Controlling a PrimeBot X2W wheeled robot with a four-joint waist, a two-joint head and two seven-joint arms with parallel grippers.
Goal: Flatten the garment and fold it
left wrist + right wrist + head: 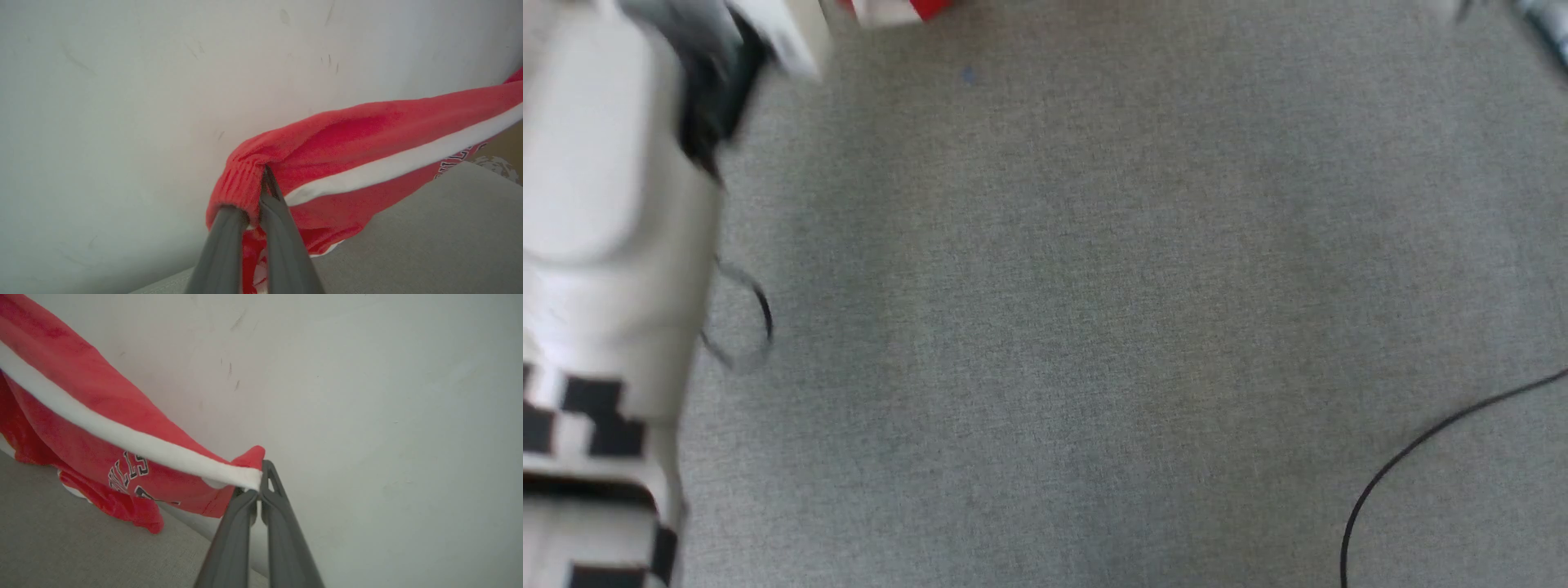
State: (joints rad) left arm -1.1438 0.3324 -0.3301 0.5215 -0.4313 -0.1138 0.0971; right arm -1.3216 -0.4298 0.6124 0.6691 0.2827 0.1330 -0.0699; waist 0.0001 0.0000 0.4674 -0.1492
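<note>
Over the grey surface [61, 547], left gripper [257, 196] and right gripper [259, 486] clamp the garment [367, 134], so I'd lower it taut and level.

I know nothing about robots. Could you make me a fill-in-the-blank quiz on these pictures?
The garment is bright ____ in colour.
The left gripper and the right gripper are each ____ on an end of it.
The right gripper pinches its ____ band.
The thin cable on the grey surface is ____ in colour.
Missing words: red, shut, white, black.
</note>
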